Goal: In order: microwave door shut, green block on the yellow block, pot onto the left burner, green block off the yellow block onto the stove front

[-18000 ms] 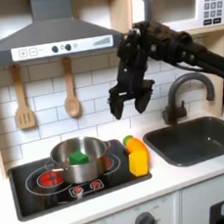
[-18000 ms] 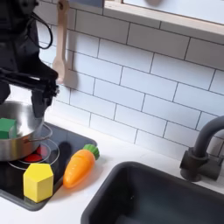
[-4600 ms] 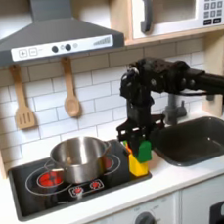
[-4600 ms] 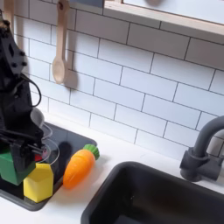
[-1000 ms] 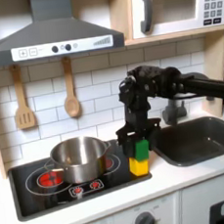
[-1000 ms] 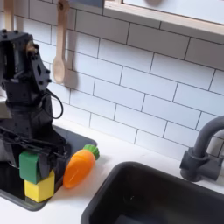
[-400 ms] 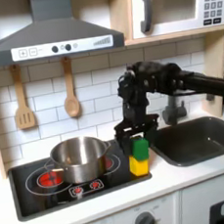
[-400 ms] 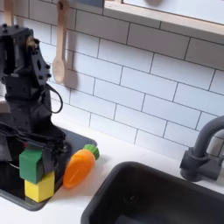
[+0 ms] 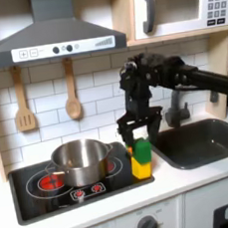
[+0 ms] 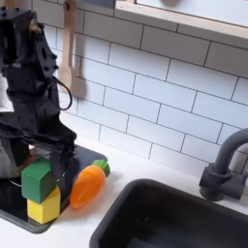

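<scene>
The green block (image 9: 142,149) (image 10: 39,180) sits on top of the yellow block (image 9: 142,168) (image 10: 43,206) at the right edge of the black cooktop in the first exterior view. My gripper (image 9: 138,130) (image 10: 45,155) is open around the green block, fingers spread and clear of it. To the first exterior view's left of the blocks, the steel pot (image 9: 79,162) stands on the cooktop, with red burner rings (image 9: 48,181) showing beside it. The stove front (image 9: 85,193) with its red dials is bare. The microwave door (image 9: 174,7) is shut at upper right.
An orange toy carrot (image 10: 87,184) lies right beside the blocks. A dark sink (image 9: 195,143) with a faucet (image 9: 182,96) is to the first exterior view's right. A spatula (image 9: 22,101) and a wooden spoon (image 9: 71,91) hang on the tiled wall.
My gripper has come down around the green block. The green block stays on the yellow block. The pot has not moved.
</scene>
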Robot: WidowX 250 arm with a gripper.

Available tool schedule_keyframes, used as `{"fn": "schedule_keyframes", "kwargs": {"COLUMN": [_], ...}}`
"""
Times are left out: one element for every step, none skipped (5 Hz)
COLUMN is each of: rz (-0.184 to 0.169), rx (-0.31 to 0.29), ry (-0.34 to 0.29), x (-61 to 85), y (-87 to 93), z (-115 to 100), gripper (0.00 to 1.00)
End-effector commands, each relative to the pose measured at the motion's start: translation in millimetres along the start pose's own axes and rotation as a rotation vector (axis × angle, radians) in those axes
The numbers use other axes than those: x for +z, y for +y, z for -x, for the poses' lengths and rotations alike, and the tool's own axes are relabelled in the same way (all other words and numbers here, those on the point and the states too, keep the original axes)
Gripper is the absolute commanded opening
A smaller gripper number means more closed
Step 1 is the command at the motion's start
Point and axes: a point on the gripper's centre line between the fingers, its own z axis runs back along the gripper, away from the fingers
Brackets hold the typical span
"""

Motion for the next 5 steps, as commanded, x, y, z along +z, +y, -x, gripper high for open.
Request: {"fn": "schedule_keyframes", "kwargs": {"rz": [0.024, 0.028, 0.024, 0.009, -0.004], "rx": [0.006, 0.004, 0.027, 0.037, 0.052], "ry": [0.011, -0.002, -0.028, -0.071, -0.075], "x": [10.8, 17.1, 29.8, 41.7, 38.1], "y": [-2.0, 1.0, 10.2, 18.9, 30.1], "z": [3, -3, -9, -18, -28], "gripper": [1.0, 1.0, 1.0, 1.0, 1.0]}}
